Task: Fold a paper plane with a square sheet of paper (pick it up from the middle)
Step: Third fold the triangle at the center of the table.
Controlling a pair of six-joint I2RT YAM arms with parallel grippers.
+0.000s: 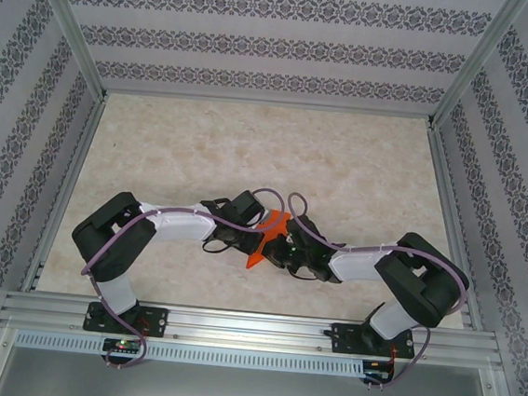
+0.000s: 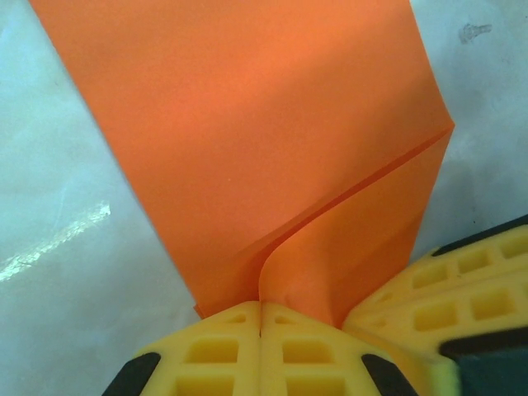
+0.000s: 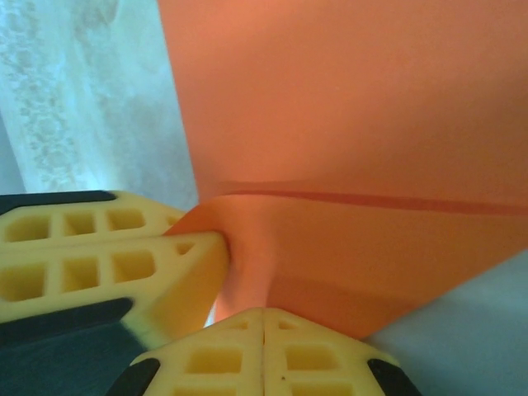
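Left gripper (image 2: 261, 308): my two yellow fingers are pressed flat together, and the orange paper (image 2: 247, 140) is pinched in the seam between them. From that pinch the paper curls up and away, with a sharp crease running out towards the right edge of the picture. A finger of my other arm pokes in from the lower right, tucked right against the same flap.

Right gripper (image 3: 264, 315): same story, fingers together and clamped on the bottom of the orange paper (image 3: 355, 107). The left arm's yellow finger crowds in from the left, its tip pushing into a curl of the paper just beside my own grip. A darker fold line crosses the paper above that.

In both wrist views the paper runs off the top, so I can't see its far edges or its full shape.

From above, the left gripper (image 1: 240, 237) and right gripper (image 1: 289, 253) meet nose to nose, and the orange paper (image 1: 268, 228) is wedged between them, mostly covered by wrists and purple cables (image 1: 278, 199). A wider part shows between the grippers, and a pointed bit below, aimed down at the near edge. It sits over the worktop (image 1: 251, 141) close to the near edge, midway between left and right edges. I can't tell if its lower tip touches the surface.
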